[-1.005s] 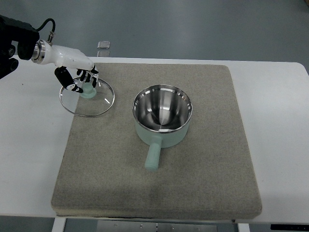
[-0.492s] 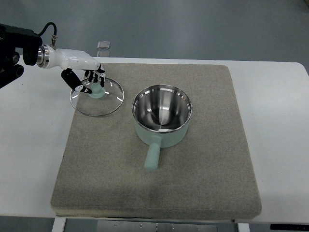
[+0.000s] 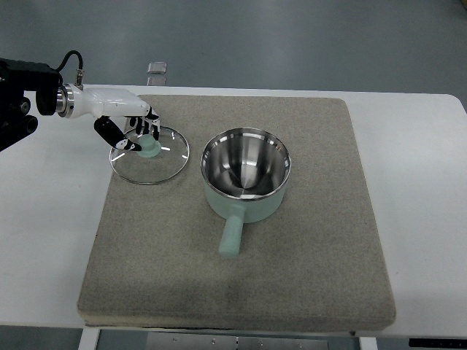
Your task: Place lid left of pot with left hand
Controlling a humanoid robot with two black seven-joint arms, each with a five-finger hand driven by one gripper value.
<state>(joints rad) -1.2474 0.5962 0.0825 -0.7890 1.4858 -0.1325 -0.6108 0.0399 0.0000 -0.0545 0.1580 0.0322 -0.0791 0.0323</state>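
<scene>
The left hand (image 3: 137, 127) enters from the picture's left edge, its fingers curled around the pale green knob of the glass lid (image 3: 149, 155). The grasp is still closed on the knob; no release is visible.

Change over the last second: the lid has travelled rightward, from overhanging the mat's left edge to lying mostly over the mat (image 3: 306, 292). It has also flattened from a tilted carry. It now appears to rest on the mat, or just above it; contact cannot be confirmed from this view.

Position of the task item: the lid sits left of the pot (image 3: 246, 179), near its rim but apart from it. The pot stands open, steel interior visible, with its green handle pointing toward the camera.

Judgement: the placement position appears to meet the task. Remaining steps are probably to open the fingers and withdraw the arm without dragging the lid.

Surface: a grey felt-like mat covers most of the white desk (image 3: 430, 189). A small clear object (image 3: 157, 68) lies at the desk's far edge; what it is cannot be told. Beyond the desk is plain grey flooring.

The right hand does not appear.
</scene>
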